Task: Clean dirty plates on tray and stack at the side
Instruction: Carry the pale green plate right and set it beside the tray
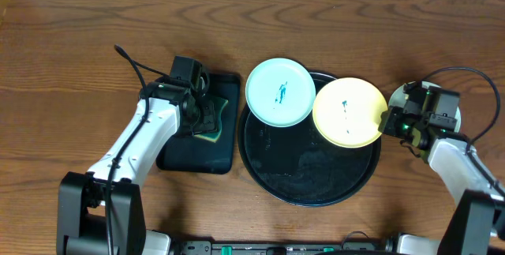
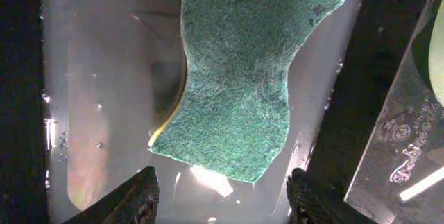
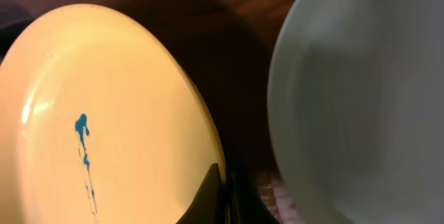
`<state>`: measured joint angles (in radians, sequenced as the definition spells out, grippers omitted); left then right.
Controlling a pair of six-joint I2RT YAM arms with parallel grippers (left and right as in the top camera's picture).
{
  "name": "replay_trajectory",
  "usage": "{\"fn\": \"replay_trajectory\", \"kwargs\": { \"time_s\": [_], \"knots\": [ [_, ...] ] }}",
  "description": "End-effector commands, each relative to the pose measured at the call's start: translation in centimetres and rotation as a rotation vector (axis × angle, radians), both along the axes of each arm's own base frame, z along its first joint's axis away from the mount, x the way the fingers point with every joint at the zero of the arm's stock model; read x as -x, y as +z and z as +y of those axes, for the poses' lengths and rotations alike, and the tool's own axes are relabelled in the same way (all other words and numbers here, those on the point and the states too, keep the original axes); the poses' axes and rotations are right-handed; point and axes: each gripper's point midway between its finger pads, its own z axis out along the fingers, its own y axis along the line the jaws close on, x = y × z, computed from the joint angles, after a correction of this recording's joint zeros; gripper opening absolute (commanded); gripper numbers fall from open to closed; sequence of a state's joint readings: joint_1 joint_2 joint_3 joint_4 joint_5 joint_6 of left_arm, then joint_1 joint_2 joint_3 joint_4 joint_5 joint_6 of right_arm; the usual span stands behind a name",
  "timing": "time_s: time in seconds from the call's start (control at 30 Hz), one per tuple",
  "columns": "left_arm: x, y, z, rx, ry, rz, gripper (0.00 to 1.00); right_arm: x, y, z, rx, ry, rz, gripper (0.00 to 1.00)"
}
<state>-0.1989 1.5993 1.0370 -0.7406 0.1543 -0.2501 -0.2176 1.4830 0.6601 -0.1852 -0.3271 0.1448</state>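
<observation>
The job looks to be at an early stage. Two plates still carry teal marks: the mint-blue plate (image 1: pixel 280 91), which lies over the tray's (image 1: pixel 308 172) far-left rim, and the yellow plate (image 1: pixel 347 111), which overhangs the tray's far-right rim, towards the right edge of the desk (image 1: pixel 71 65). A third, pale plate (image 3: pixel 347 113) sits on the wood just beside the yellow one, off the tray at the desk's right edge. It may be the start of the stack, but the right wrist view is too blurred to show whether it is clean. The right gripper (image 1: pixel 388 121) is pinched narrow on the yellow plate's right rim, and seems to hold that edge slightly raised. The left gripper (image 2: pixel 225 196) hangs with its jaws wide over the green sponge (image 2: pixel 243 78), which lies untouched in the wet rectangular tray (image 1: pixel 193 154) towards the desk's left edge. Both smudged plates therefore still need wiping and stacking. The yellow plate faces up. Being round, it has no long axis of its own, but its teal streak runs roughly from the far edge towards the near edge.
</observation>
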Motion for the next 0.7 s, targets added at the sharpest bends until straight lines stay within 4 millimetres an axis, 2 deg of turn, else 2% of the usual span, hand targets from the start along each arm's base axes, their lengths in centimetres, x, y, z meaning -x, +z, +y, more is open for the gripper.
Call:
{"fn": "replay_trajectory", "kwargs": {
  "time_s": [0.0, 0.13, 0.33, 0.47, 0.67],
  "knots": [
    [0.5, -0.5, 0.3, -0.009, 0.003, 0.018, 0.61, 0.0, 2.3, 1.3, -0.038, 0.042, -0.051, 0.01],
    [0.5, -0.5, 0.3, -0.008, 0.003, 0.017, 0.61, 1.8, 2.3, 3.2, -0.106, 0.090, 0.006, 0.01],
    [0.4, -0.5, 0.3, -0.008, 0.003, 0.013, 0.61, 5.3, 0.5, 6.8, -0.119, 0.197, 0.158, 0.01],
    [0.1, -0.4, 0.2, -0.005, 0.002, 0.002, 0.65, 6.7, -0.7, 8.6, -0.071, 0.263, 0.198, 0.01],
    [-0.6, -0.4, 0.1, 0.001, 0.002, -0.031, 0.65, 7.9, -1.8, 9.9, 0.002, 0.327, 0.228, 0.01]
  ]
}}
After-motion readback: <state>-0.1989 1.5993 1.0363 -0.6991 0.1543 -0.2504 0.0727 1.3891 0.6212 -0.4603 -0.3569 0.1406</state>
